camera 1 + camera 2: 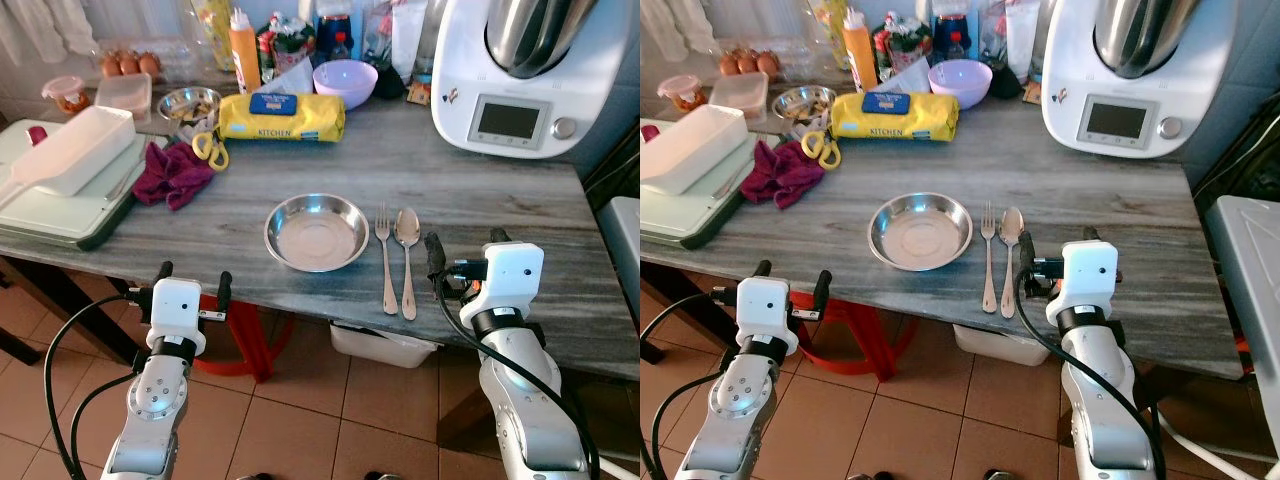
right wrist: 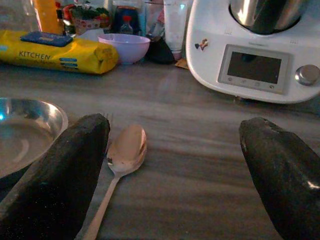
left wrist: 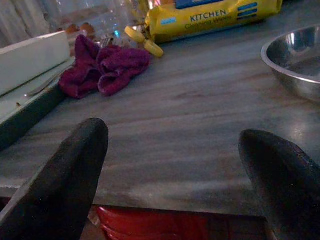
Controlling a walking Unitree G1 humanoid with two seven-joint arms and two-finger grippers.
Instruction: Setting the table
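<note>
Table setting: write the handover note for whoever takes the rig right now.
Left gripper: open, holding nothing, at the table's near edge.
Right gripper: open, holding nothing, just right of the spoon.
Steel bowl sits near the front of the table; fork and spoon lie side by side on its right.
Done: bowl, fork and spoon placed.
Left: cannot tell whether more items belong.

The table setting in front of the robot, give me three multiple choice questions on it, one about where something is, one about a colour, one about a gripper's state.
1. The spoon lies:
A. inside the steel bowl
B. right of the fork
C. on the cloth

2. The crumpled cloth is:
A. magenta
B. white
C. green

3. The right gripper is:
A. holding the spoon
B. shut, empty
C. open, empty

Answers:
1 B, the fork lies between the steel bowl and the spoon.
2 A, a deep magenta heap beside the yellow scissors.
3 C, its fingers stand apart with nothing between them.
</note>
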